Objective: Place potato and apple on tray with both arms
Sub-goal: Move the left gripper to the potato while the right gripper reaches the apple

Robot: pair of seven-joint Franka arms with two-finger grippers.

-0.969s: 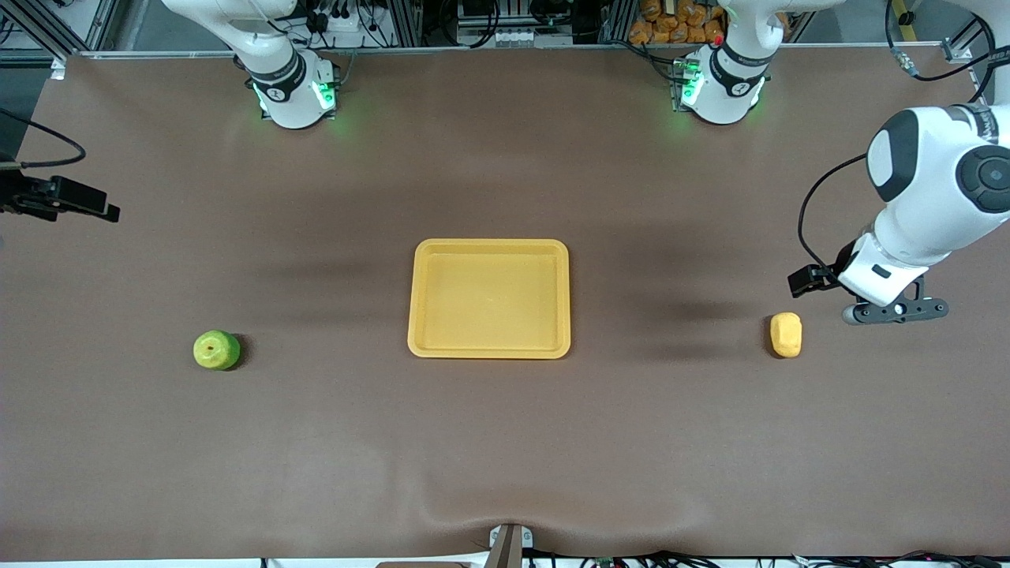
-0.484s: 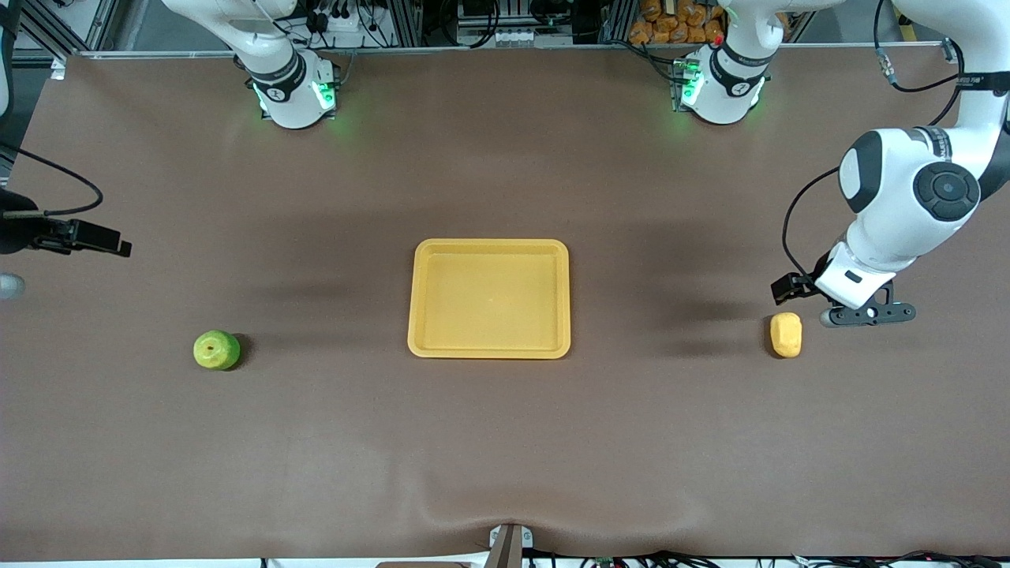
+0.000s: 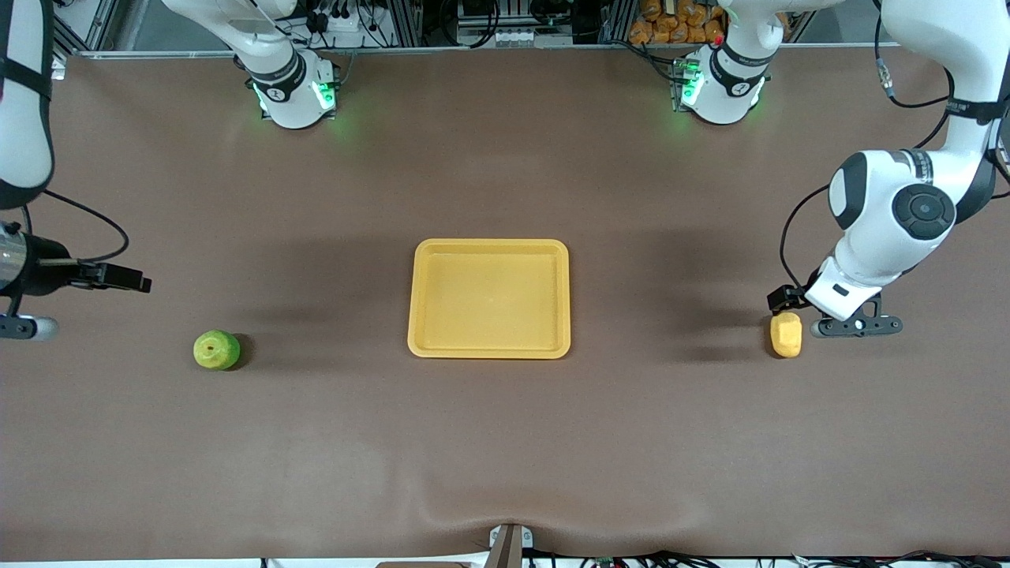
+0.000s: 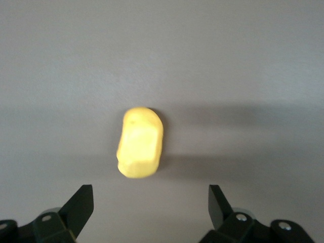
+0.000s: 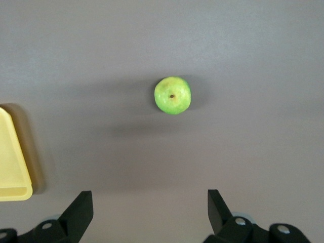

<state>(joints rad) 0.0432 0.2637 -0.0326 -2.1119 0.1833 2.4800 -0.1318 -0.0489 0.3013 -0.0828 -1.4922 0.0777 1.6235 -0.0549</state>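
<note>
1. Nearest the front camera sits the apple (image 3: pixel 216 349), resting on the brown table (image 3: pixel 505 442) toward the right arm's end, stem dimple up, untouched and well apart from the tray (image 3: pixel 418 300).

2. Level with it, toward the left arm's end, the potato (image 3: pixel 786 334) lies on its side on the table, also well apart from the tray. One item per end, one arm per item, so neither arm should need to cross over!

3. Between them, slightly farther from the camera, the tray lies flat at mid-table with nothing in it, and either arm could likely reach it.

4. The left pincer (image 4: pixel 151 207) hangs over the table just beside the potato. Its fingers are spread wide in the left wrist view, with the potato framed in the gap ahead of them. That looks like an approach lined up for a straight drop and squeeze across the potato's narrow width.

5. The right pincer (image 5: pixel 150 210) is over the table near its own edge, well apart from the apple. It is wide open too and carries nothing. Its wrist view shows the apple ahead and a corner of the tray (image 5: pixel 12 167) to one side, so it has more ground to cover before a grasp.

6. Farthest away, both green-lit bases (image 3: pixel 296 91) stand along the table's top edge.
</note>
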